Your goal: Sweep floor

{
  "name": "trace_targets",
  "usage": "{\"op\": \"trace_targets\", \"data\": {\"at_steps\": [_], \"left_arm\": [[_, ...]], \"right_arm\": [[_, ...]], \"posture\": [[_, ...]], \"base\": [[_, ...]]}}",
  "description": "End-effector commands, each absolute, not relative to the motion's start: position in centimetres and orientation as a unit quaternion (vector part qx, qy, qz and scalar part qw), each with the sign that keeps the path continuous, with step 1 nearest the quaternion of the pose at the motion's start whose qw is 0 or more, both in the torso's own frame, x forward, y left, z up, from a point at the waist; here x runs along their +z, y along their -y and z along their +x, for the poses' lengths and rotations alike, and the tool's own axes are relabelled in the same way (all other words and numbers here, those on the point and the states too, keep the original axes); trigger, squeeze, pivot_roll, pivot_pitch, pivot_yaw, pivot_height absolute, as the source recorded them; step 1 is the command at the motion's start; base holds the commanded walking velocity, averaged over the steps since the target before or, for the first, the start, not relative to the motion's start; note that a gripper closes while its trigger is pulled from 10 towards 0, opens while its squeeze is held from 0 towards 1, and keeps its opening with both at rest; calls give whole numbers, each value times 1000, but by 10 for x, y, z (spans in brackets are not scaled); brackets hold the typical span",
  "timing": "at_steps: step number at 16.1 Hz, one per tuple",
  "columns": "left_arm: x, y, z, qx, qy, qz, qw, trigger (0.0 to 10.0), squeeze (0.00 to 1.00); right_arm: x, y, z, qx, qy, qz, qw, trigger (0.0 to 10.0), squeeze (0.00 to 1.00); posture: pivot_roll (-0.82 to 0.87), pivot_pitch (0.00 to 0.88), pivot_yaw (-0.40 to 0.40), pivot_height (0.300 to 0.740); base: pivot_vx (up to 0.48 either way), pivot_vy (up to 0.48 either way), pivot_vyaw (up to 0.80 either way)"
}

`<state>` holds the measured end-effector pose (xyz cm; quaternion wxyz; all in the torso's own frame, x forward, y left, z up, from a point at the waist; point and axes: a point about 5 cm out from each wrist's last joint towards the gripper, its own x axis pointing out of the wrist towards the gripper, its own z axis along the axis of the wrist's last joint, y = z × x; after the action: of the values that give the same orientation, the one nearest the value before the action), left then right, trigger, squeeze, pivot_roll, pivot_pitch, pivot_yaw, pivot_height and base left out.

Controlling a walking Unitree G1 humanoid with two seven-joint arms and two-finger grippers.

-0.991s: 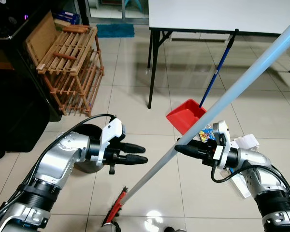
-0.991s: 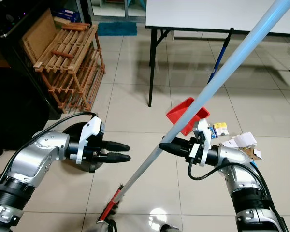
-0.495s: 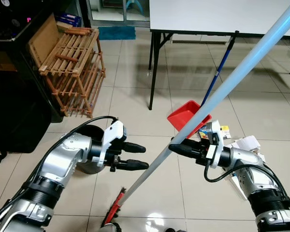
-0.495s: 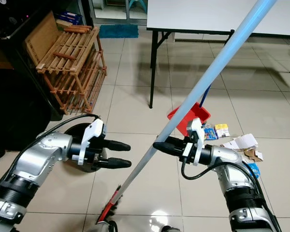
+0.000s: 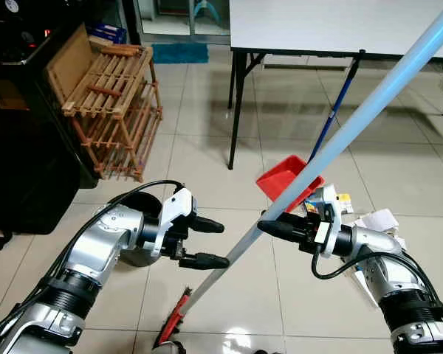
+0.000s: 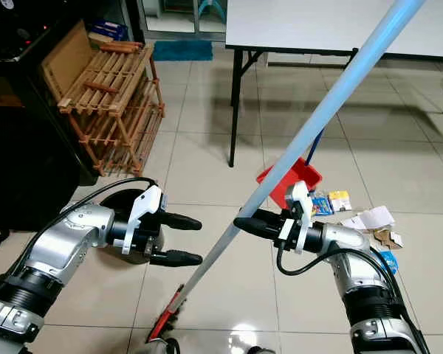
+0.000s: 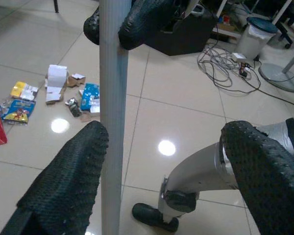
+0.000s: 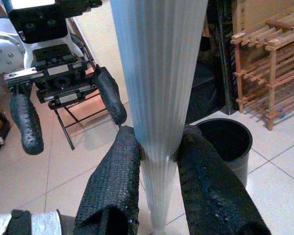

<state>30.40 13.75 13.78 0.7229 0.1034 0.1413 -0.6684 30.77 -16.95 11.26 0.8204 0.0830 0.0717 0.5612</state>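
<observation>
A broom with a long pale blue handle [image 5: 354, 125] slants from the upper right down to its red head [image 5: 173, 324] on the tiled floor. My right gripper [image 5: 266, 227] is shut on the handle at mid-length; the right wrist view has both black fingers [image 8: 115, 171] pressed against the ribbed pole. My left gripper [image 5: 218, 243] is open wide just left of the handle, lower down, not touching it. In the left wrist view the pole [image 7: 112, 122] stands between the spread fingers, close to one fingertip [image 7: 83, 152]. Scattered paper and wrapper litter [image 5: 373, 220] lies at the right.
A red dustpan [image 5: 284, 177] with a blue handle [image 5: 336, 110] stands by the litter. A black bin [image 8: 225, 142] sits on the floor behind my left arm. A wooden rack [image 5: 111, 103] and dark furniture stand left; a white table [image 5: 332, 22] is behind.
My left gripper has opened wider and moved right, closer to the broom handle. My right gripper, still holding the handle, has shifted slightly left.
</observation>
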Motion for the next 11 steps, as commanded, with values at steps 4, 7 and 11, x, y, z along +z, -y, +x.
{"op": "trace_targets", "data": {"at_steps": [4,7,11], "left_arm": [[136,-133,304,-678,-143,123,710,10000,1000],[134,-134,305,-673,-143,126,715,10000,1000],[133,-134,308,-665,-140,126,722,10000,1000]], "right_arm": [[118,164,309,571,-57,85,815,10000,0],[116,164,308,572,-60,85,814,10000,0],[116,165,307,572,-61,84,814,10000,0]], "posture": [[19,94,-8,740],[21,90,-9,740],[21,83,-11,740]], "base": [[0,0,0],[0,0,0],[0,0,0]]}}
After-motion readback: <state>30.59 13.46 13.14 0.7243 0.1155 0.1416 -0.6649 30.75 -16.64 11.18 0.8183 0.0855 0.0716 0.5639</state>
